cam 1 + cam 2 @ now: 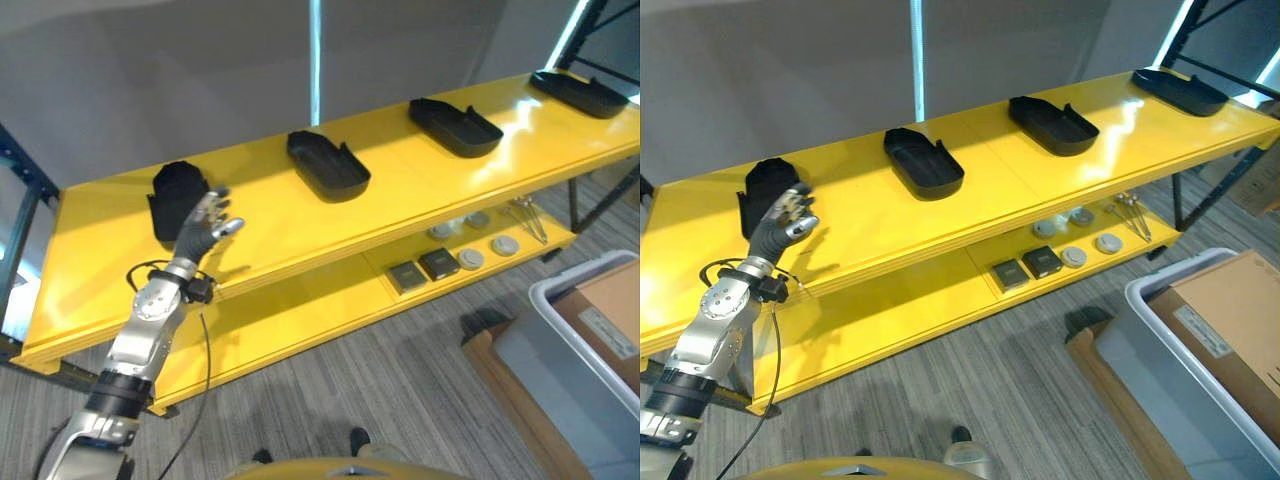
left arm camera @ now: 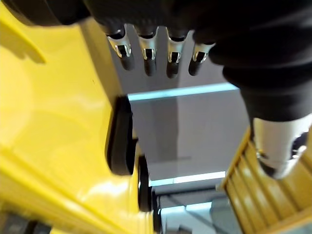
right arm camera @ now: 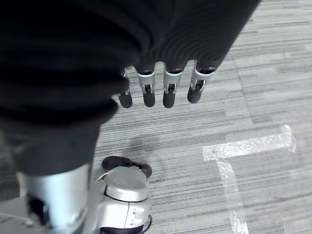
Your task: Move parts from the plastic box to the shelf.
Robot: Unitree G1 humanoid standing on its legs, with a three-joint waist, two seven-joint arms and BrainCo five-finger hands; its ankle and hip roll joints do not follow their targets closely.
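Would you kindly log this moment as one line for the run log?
left hand: open, empty, beside leftmost black part | top shelf: four black parts | right hand: open, empty, over floor

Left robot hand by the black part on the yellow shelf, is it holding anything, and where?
Nothing is held: the left robot hand is open beside the black plastic tray-shaped part.

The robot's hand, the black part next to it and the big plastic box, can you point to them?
left hand point(image 1: 205, 227), left eye view, on its palm.
black part point(image 1: 172, 196), left eye view, on its dark top.
plastic box point(image 1: 1160, 318), right eye view, on its grey rim.
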